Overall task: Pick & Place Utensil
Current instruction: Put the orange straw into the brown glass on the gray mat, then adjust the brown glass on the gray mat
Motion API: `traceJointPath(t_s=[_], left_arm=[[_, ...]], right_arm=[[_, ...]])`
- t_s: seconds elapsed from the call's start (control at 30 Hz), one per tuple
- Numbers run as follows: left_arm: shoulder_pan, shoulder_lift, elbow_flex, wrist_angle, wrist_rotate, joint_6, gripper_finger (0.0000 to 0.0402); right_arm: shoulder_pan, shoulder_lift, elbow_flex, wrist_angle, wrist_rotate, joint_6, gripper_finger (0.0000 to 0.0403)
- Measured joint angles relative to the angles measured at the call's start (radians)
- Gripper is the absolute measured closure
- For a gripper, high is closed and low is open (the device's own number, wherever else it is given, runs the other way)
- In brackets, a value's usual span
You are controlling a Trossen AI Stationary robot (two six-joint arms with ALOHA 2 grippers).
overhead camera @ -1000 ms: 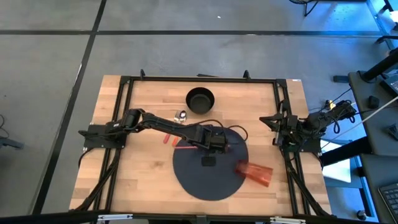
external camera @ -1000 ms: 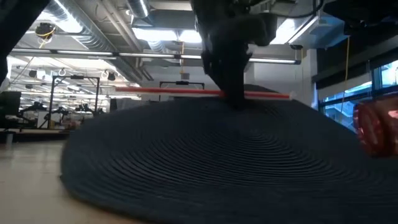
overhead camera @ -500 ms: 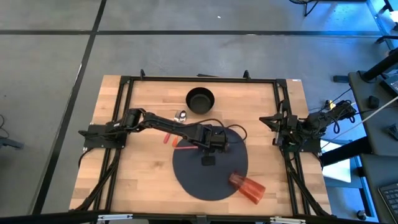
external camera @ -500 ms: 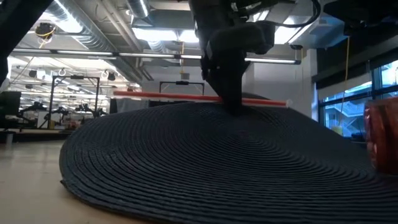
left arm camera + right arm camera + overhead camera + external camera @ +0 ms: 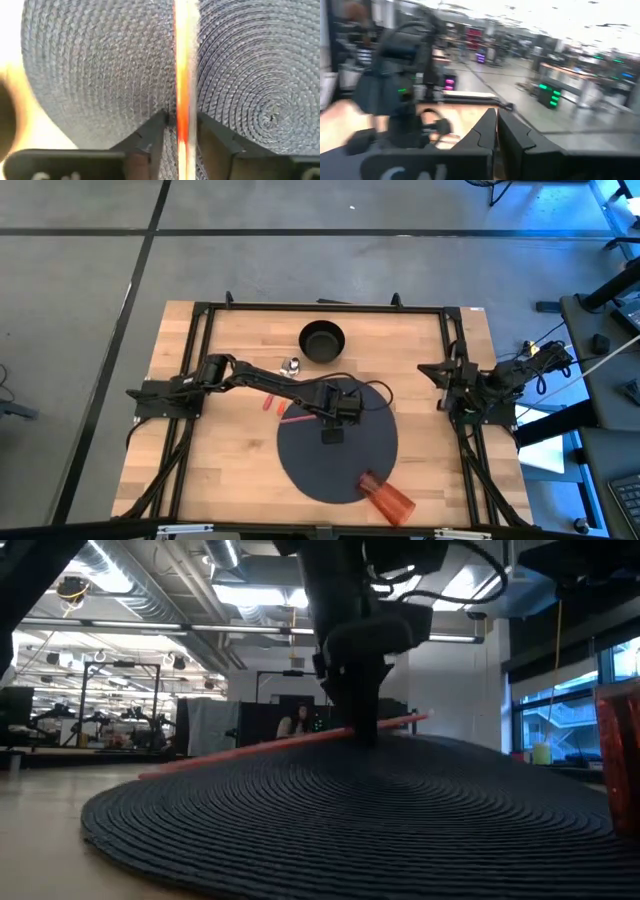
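Between the mat's (image 5: 335, 465) centre and its 12 o'clock edge, the left gripper (image 5: 340, 406) hangs low over the red utensil (image 5: 292, 415). The left wrist view shows its 2 jaws parted a little, 1 on each side of the utensil (image 5: 182, 90), with a thin gap on both sides; they do not clamp it. The utensil lies almost wholly on the round dark mat, one end at the mat's left edge. In the low view it slopes down from the mat's crown (image 5: 350, 810) to its edge, the gripper (image 5: 360, 735) right above its upper part (image 5: 290, 743).

A black bowl (image 5: 321, 341) sits at 12 o'clock on the surface, a small shiny thing (image 5: 291, 365) just beside it toward 8 o'clock. An orange cup (image 5: 386, 497) lies on its side at the mat's 5 o'clock rim, partly off the mat.

The right gripper (image 5: 496, 131) waits at 3 o'clock at the surface's edge, jaws together, nothing in them. A person (image 5: 297, 724) sits far off in the room behind.
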Motion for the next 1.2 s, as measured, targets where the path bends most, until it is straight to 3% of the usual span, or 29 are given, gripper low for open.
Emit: traceJointPath(t_s=[0.13, 0.4, 1.2], left_arm=[[0.000, 0.001, -0.029, 0.003, 0.001, -0.002, 0.0246], [0.000, 0.000, -0.012, 0.024, -0.039, 0.033, 0.0192], [0.002, 0.000, -0.010, 0.012, -0.046, 0.025, 0.0189]], right_arm=[[0.000, 0.000, 0.000, -0.030, 0.083, 0.006, 0.0386], [0.000, 0.000, 0.000, -0.035, 0.084, 0.016, 0.0386], [0.000, 0.000, 0.000, -0.058, 0.084, 0.019, 0.0386]])
